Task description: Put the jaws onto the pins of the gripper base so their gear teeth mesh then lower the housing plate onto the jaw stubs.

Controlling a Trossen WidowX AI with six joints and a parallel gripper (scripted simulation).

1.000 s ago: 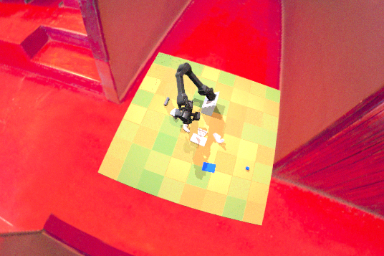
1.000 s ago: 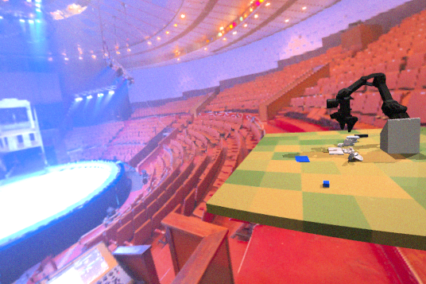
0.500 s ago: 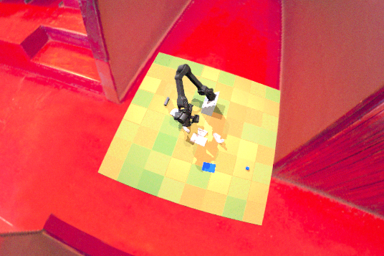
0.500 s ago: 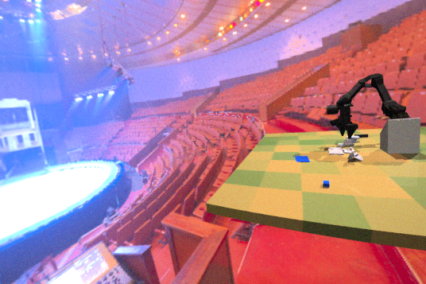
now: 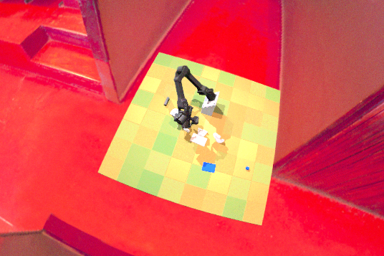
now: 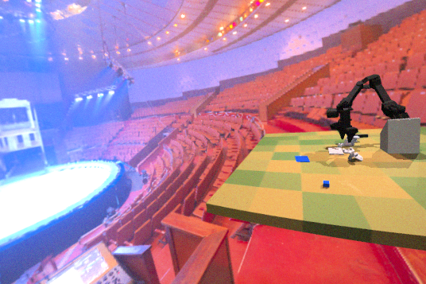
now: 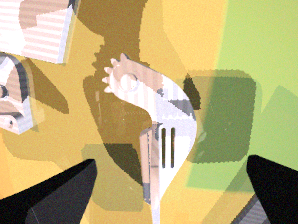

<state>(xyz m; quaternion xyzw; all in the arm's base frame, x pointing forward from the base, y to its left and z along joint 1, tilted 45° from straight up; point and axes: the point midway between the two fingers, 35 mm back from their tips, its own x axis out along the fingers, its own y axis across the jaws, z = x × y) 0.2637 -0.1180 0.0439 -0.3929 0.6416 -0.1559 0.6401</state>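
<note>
My gripper is open and empty, low over one white jaw. In the wrist view this jaw lies between the fingertips but further down, with its gear teeth at the upper left and its narrow tip towards the bottom edge. The other white jaw lies apart. A flat white plate-like part lies beside a smaller white part. Another white part is partly hidden behind the gripper. I cannot tell which is the base or the housing plate.
A blue flat rectangle and a small blue cube lie on the checkered table. A dark bar lies beyond the gripper. The arm stands on a grey pedestal.
</note>
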